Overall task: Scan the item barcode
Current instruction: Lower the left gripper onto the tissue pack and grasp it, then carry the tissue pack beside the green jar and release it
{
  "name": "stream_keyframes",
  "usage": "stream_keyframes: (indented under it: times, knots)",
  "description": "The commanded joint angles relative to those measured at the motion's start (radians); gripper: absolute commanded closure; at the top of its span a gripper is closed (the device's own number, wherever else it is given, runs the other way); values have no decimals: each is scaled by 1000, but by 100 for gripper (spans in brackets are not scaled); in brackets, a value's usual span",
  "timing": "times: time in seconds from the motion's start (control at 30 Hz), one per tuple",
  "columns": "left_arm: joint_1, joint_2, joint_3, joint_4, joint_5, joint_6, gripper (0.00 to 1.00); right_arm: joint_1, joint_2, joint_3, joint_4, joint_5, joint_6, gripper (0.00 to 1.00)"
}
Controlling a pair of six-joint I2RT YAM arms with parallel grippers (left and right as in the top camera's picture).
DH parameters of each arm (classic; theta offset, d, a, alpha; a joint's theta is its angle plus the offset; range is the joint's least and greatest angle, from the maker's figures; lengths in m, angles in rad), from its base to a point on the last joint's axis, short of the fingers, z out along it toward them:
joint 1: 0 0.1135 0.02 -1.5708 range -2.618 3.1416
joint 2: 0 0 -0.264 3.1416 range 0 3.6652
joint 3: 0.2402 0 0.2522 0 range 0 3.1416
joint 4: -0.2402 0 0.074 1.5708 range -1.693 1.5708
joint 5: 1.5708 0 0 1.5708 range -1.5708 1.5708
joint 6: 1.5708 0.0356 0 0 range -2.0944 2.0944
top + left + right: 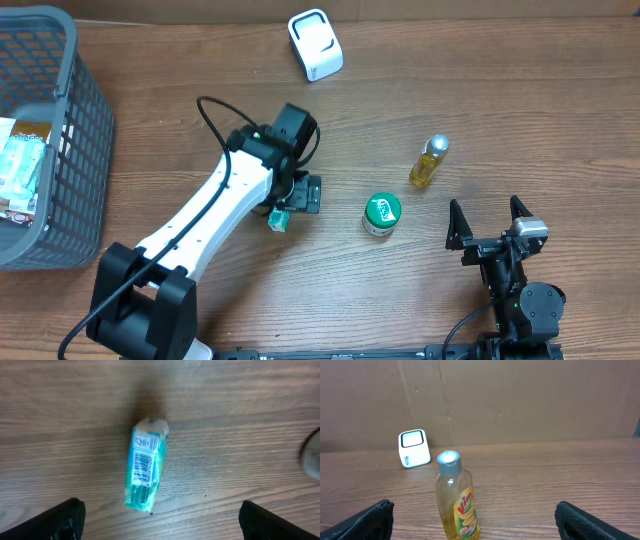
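My left tool (161,517) hangs wide open over the teal packet (145,465) lying barcode-up on the table (400,120), probably ready to lift it toward the white scanner (315,44); my right tool (484,202) sits open too.

Overhead: you see only a corner of the teal packet (278,222) under the left arm (225,200) | basket (75,130) cut by the left edge | left wrist: dark blur (312,457) at the right edge, can't tell | right wrist: bottle (456,505) base cut off

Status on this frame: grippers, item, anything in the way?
Left gripper open over teal packet, barcode up, not held. Right gripper open, empty, facing yellow bottle. Path to white scanner looks clear.
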Motion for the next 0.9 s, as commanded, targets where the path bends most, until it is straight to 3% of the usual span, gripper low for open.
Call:
stream_keyframes:
  times: [0.0, 0.2, 0.33, 0.6, 0.87]
  knots:
    - [5, 1, -69, 67, 30, 3, 4, -3, -7, -11, 4, 2, -7, 0]
    - [5, 1, -126, 171, 24, -2, 18, -3, -7, -11, 4, 2, -7, 0]
    - [5, 3, -159, 192, -46, -88, 20, -3, -7, -11, 4, 2, -7, 0]
    - [5, 26, -204, 273, -45, -88, 25, -3, -7, -11, 4, 2, -7, 0]
    - [3, 32, -215, 295, -45, -87, 40, -3, -7, -11, 4, 2, -7, 0]
